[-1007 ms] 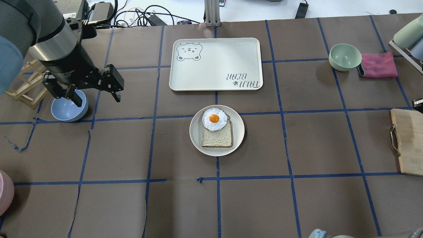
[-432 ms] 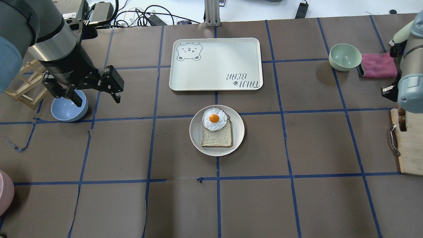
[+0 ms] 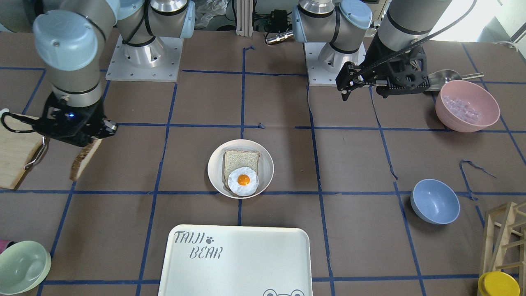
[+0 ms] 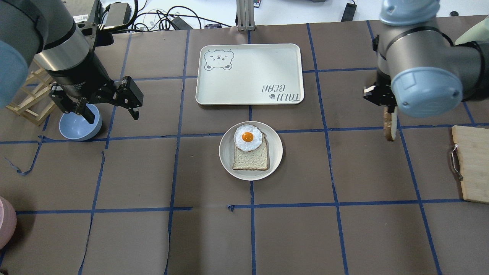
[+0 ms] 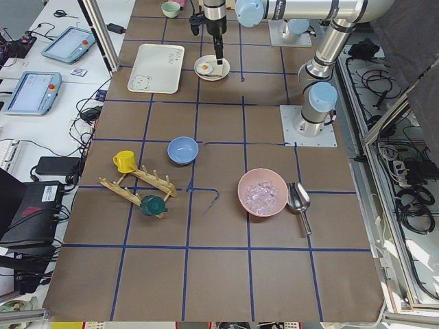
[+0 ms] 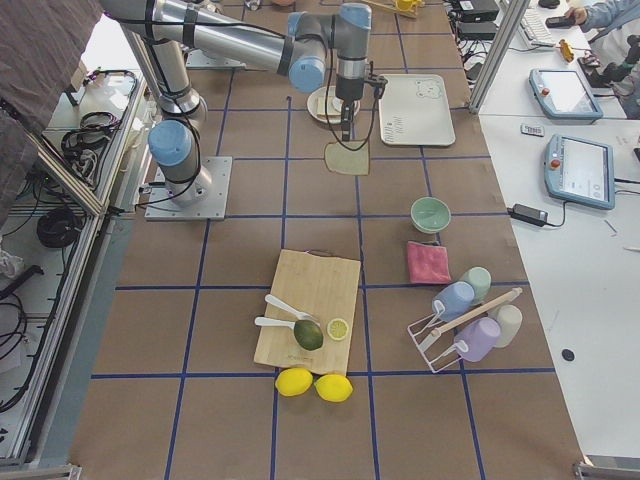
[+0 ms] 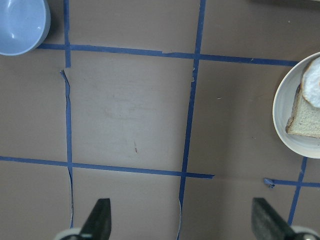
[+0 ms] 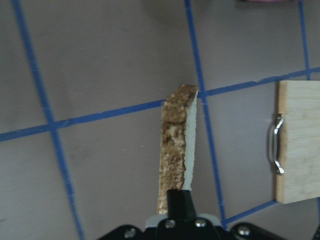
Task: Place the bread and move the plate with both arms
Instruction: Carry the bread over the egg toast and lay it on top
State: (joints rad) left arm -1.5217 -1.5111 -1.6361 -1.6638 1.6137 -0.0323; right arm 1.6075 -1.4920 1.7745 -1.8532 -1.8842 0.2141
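Bread (image 4: 389, 128) hangs on edge above the surface, its top edge pinched in the right end effector (image 3: 91, 137), well apart from the plate (image 4: 277, 152). I'd guess it's held that way to drop flat over the egg (image 4: 247, 137). Left end effector (image 4: 112, 114) gapes wide and empty, probably waiting for the plate.

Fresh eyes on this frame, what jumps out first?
First, the right gripper holding the bread edge-on in the air, between the cutting board and the plate. Next, the bright fried egg on the other slice on that plate, mid-table. The left gripper hangs open and empty over the table's left half.
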